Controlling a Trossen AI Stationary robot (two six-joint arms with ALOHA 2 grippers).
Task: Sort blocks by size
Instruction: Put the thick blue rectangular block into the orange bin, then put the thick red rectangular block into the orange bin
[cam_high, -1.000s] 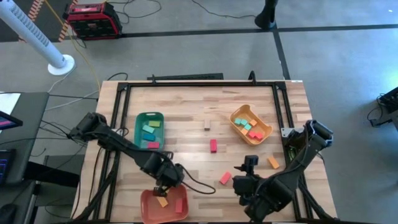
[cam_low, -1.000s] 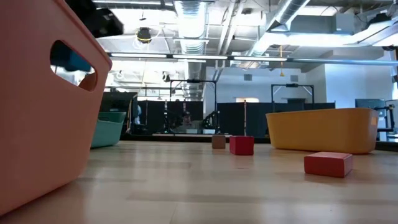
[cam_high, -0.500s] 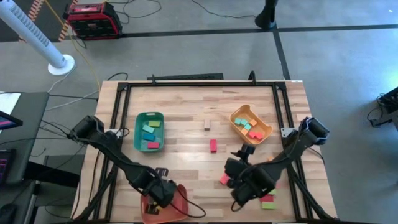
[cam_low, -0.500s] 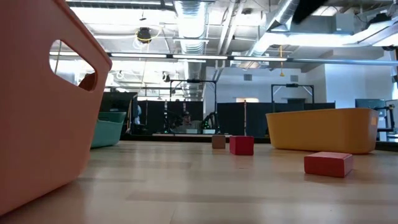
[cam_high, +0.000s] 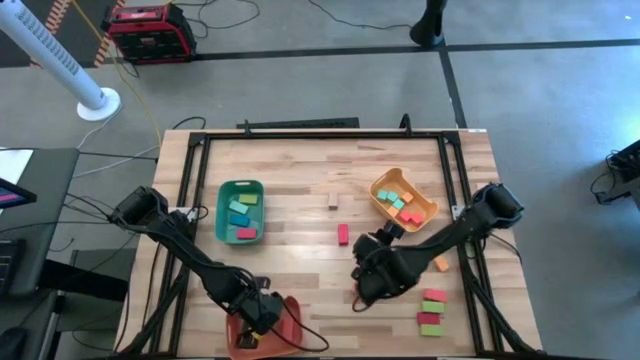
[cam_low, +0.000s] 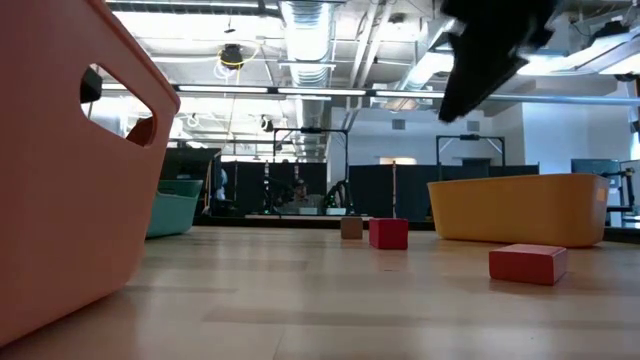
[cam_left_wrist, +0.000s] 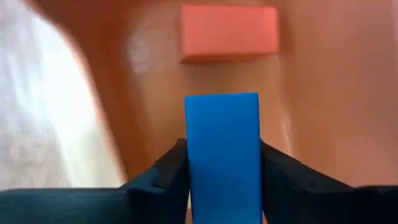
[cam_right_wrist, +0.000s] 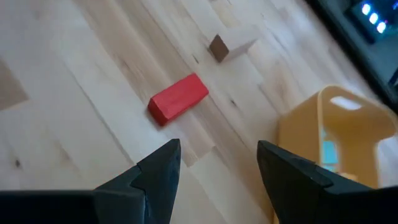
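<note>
My left gripper (cam_high: 255, 325) hangs over the salmon-red tray (cam_high: 285, 335) at the table's near edge, shut on a blue block (cam_left_wrist: 222, 155). A salmon block (cam_left_wrist: 229, 31) lies on the tray floor beyond it. My right gripper (cam_right_wrist: 217, 165) stands open above the middle of the table, nothing between its fingers. Ahead of it on the wood lie a red block (cam_right_wrist: 178, 98) and a small plain wooden cube (cam_right_wrist: 219, 46). A flat red block (cam_low: 528, 264) lies on the table below the right gripper (cam_low: 490, 50). My left gripper pinches the blue block's two long sides (cam_left_wrist: 222, 180) between its two fingers. The fingers slant steeply down from above and run along the block. The block's free end sticks out past the fingertips, over the tray floor.
A green tray (cam_high: 240, 210) with blocks stands at the far left, a yellow tray (cam_high: 403, 200) with blocks at the far right. A short row of pink, green and red blocks (cam_high: 431, 312) lies near the right front corner, and an orange block (cam_high: 440, 262) beside it.
My left gripper has sunk toward the near edge into the salmon-red tray, carrying the blue block. My right gripper has gone from the near right toward the table's middle, lower and rolled about its own line, uncovering the row of blocks at the near right.
</note>
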